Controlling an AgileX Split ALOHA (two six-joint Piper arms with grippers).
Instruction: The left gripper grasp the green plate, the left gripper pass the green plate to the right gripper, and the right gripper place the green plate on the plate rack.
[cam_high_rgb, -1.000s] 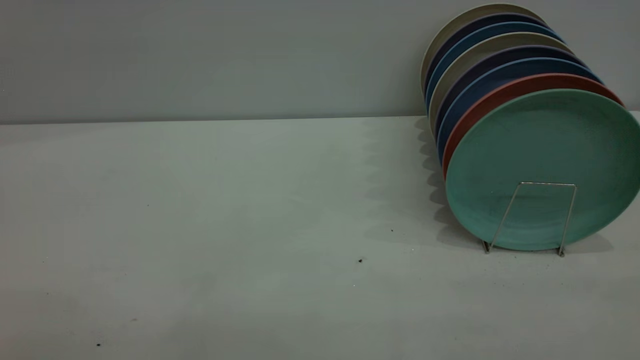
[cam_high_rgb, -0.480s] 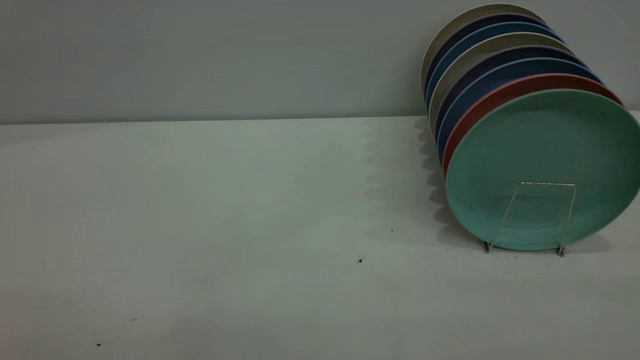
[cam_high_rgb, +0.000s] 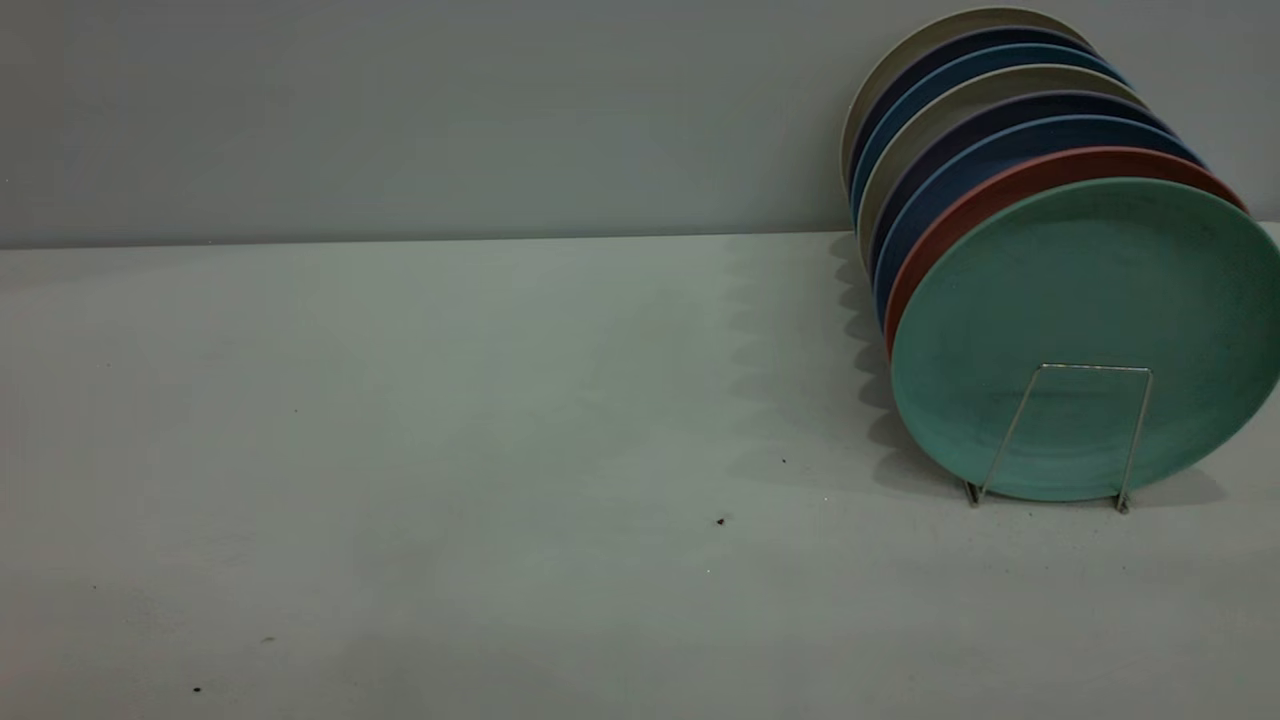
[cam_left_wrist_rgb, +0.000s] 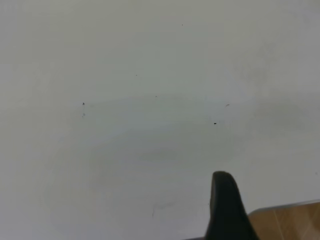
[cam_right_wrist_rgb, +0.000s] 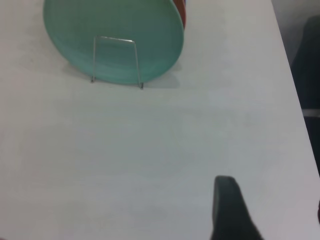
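Looking at where things sit, the job reads as pretty much wrapped up. The green plate (cam_high_rgb: 1085, 320) is standing on edge at the front of the plate rack (cam_high_rgb: 1080, 435), leaning back against a salmon-pink plate (cam_high_rgb: 1000, 190), with blue plates (cam_high_rgb: 985, 150) and a couple of beige ones lined up behind that. The front wire loop of the rack crosses the green plate's face, and nothing is touching the plate.

Neither arm shows up in the exterior view at all. Only one dark fingertip of the left gripper (cam_left_wrist_rgb: 226, 207) is visible in its own wrist view, over bare white table (cam_high_rgb: 450, 450) near the edge, holding nothing I can see. Same deal with the right gripper (cam_right_wrist_rgb: 231, 210): one fingertip in view, well apart from the rack, nothing visibly in it. The right one is more than half open, but with just one finger showing on the left one, I can't tell how far open that is.

So grasp, handover and placing all look done; nothing seems left beyond parking the arms.
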